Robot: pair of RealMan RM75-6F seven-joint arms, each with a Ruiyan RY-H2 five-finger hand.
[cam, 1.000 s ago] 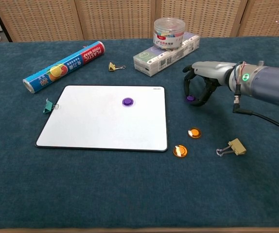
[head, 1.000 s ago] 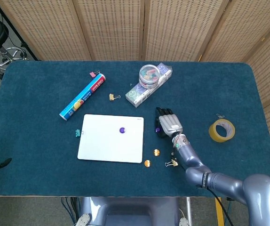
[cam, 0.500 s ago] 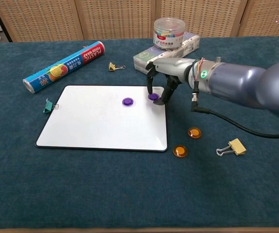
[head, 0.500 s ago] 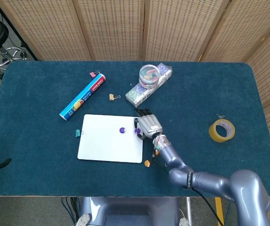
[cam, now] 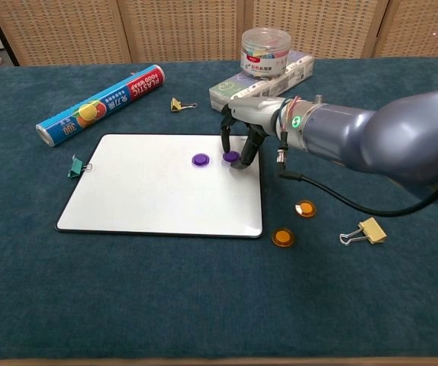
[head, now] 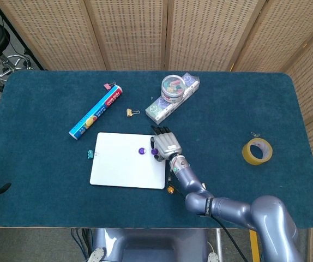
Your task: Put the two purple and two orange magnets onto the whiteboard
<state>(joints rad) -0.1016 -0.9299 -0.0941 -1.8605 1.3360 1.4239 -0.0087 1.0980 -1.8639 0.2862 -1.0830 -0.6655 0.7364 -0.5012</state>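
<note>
- table: blue cloth top, carries everything; whiteboard sits left of centre, near the front edge.
- whiteboard: lies flat. First purple magnet already on it, upper middle.
- right hand: over the board's far right corner, fingers pointing down, pinching the second purple magnet. Magnet sits at board level, just right of the first one and apart from it. Can't tell if it's fully seated or a hair above the surface.
- left hand: only a dark sliver at the far left edge of the head view, well off the board; state not readable.
- orange magnets: both on the cloth, off the board's front right corner. Near one is just beside that corner; the other is a bit further right and back. In the head view the right arm covers one of them.
- key relation: from the right hand, both orange magnets lie toward the robot and slightly to its right. Right hand is far nearer than the left, so my call is let go of the purple one, then pull back to the orange pair.
- magnets are round discs, no long axis, approach angle shouldn't matter.
- binder clip: sits right of the orange pair, keep fingers off it.
</note>
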